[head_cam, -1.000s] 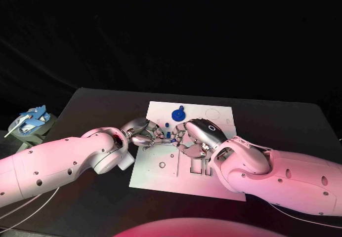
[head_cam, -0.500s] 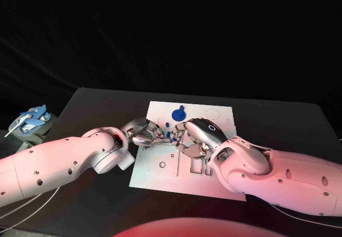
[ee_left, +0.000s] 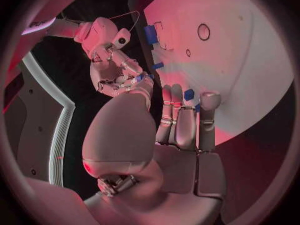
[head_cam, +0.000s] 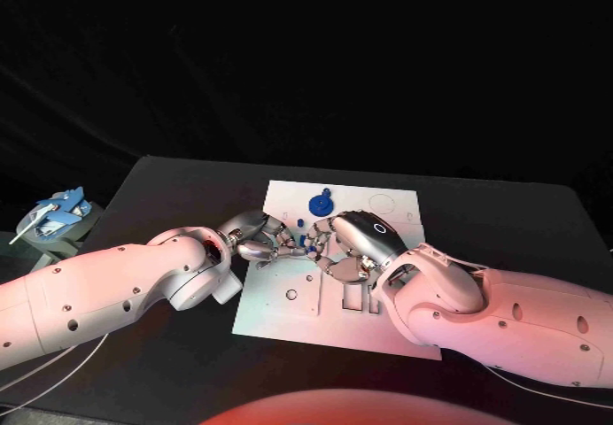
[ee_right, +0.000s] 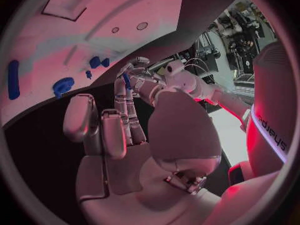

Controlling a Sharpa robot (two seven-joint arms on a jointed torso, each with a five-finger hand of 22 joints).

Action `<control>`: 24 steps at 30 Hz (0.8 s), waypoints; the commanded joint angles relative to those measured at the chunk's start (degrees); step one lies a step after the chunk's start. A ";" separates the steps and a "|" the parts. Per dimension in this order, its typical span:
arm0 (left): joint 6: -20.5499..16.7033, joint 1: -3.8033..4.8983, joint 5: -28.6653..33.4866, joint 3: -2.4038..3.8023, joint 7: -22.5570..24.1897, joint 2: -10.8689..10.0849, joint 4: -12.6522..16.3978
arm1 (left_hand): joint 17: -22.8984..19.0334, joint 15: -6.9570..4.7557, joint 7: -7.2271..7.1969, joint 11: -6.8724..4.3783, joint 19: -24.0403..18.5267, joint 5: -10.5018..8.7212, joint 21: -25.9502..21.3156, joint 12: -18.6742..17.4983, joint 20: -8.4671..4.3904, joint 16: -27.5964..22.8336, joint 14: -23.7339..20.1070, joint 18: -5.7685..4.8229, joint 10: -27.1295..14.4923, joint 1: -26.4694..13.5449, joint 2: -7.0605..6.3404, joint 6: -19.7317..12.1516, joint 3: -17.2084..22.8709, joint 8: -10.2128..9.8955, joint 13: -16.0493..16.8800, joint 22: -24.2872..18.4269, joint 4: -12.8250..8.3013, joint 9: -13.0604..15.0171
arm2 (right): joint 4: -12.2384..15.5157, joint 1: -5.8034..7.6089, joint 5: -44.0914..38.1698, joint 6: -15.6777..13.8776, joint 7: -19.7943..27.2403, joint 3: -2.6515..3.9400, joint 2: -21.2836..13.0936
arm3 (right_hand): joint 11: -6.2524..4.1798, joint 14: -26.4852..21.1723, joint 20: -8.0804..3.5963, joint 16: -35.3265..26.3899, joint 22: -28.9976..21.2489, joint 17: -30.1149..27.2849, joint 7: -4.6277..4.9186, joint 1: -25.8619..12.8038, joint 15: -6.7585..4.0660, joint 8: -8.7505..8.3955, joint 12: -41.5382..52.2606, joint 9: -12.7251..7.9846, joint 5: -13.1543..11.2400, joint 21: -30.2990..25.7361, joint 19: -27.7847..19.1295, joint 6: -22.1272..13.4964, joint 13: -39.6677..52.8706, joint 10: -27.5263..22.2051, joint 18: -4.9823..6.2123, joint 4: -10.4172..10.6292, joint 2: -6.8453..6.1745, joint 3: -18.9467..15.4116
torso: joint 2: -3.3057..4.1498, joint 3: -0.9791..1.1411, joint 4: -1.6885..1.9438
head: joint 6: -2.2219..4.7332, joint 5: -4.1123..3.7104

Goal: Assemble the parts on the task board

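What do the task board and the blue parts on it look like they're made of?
Task board: likely rigid plastic or painted sheet, judging by its flat matte white face, crisp edges and cut slots and holes. Round blue part: probably moulded or printed plastic, with uniform saturated colour and little shine. The small blue piece between the two hands looks the same, though it's too small to tell.

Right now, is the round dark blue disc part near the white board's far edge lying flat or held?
Lying flat: the round dark blue disc part rests on the white task board, beyond both hands.
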 commanded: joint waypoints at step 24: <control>0.21 0.03 5.65 0.17 1.81 -1.15 -2.71 | -0.54 0.15 -0.37 -0.15 -0.58 0.01 -0.25 -0.38 -0.03 -0.02 0.08 -0.64 -0.53 3.86 1.17 -0.29 0.37 -0.20 -0.09 -0.87 -0.15 -0.25 | -0.94 -0.02 -0.22 0.77 0.66 0.03 -0.21 | -0.01 1.87 0.01 -0.22 1.07 0.08 0.06 -0.05 -0.51 0.25 -0.43 0.10 0.41 -0.07 0.29 0.43 0.02 0.47 -0.68 0.33 -0.09 0.10 | 0.02 -0.04 -0.09 | -0.03 -0.21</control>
